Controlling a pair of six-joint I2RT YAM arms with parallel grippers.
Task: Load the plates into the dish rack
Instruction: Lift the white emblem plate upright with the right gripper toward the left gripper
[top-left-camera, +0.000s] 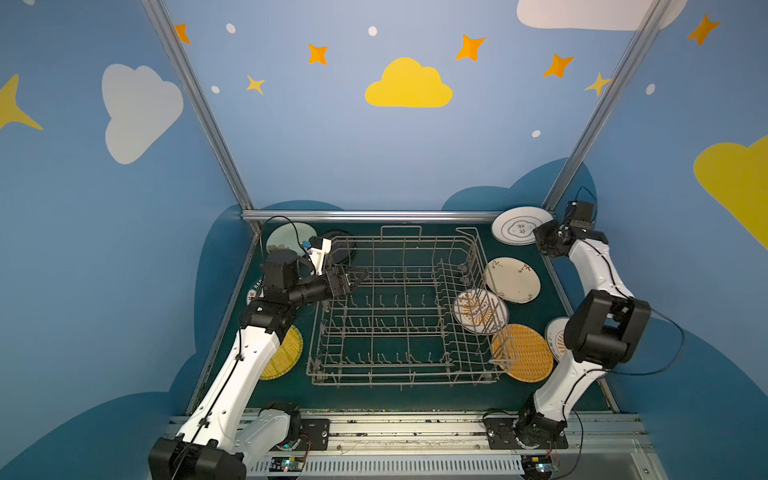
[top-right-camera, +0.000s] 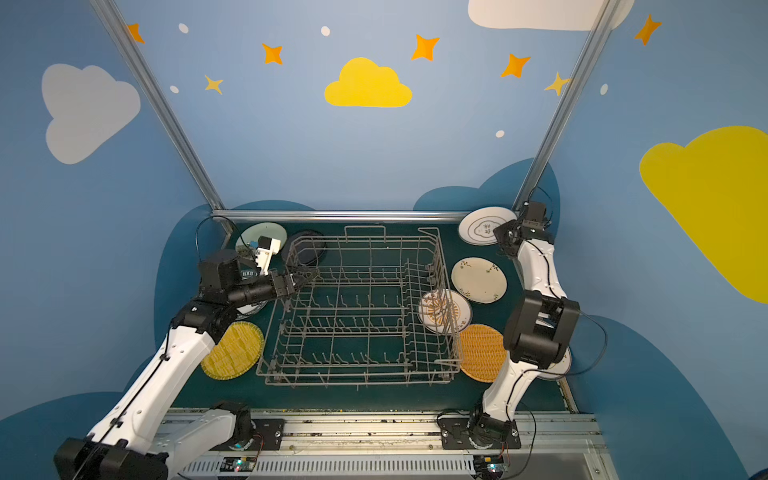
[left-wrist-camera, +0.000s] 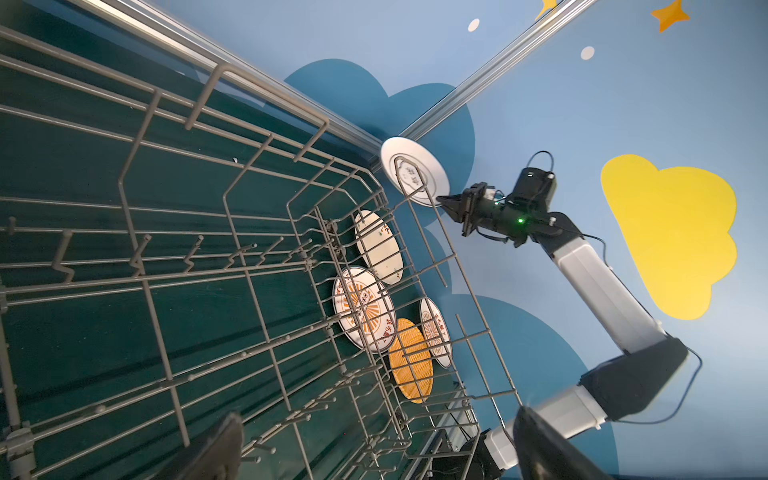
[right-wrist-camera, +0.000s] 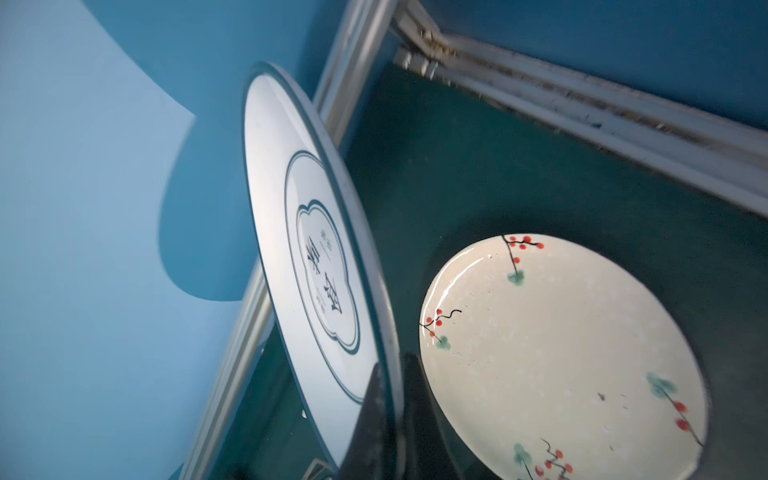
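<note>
The yellow woven plate (top-left-camera: 289, 353), lettered plate (top-left-camera: 252, 291), pale green plate (top-left-camera: 282, 239) and black plate (top-left-camera: 345, 249) lie on the table (top-left-camera: 415, 397) from 7 to 11 o'clock of the dish rack (top-left-camera: 399, 376); the left gripper (top-left-camera: 358, 277) hangs over the rack's 10 o'clock rim, jaws wide apart, holding nothing. The cream floral plate (top-left-camera: 513, 280), sunburst plate (top-left-camera: 471, 320) and orange woven plate (top-left-camera: 528, 353) lie at 2 to 4 o'clock. At 1 o'clock, the right gripper (top-left-camera: 538, 239) is clamped on the rim of the tilted white ringed plate (top-left-camera: 515, 226).

You're in a robot lab booth; cloud-painted walls (top-left-camera: 407, 166), metal frame posts (top-left-camera: 199, 104), arms (top-left-camera: 590, 266) bolted to a rail (top-left-camera: 415, 432).
</note>
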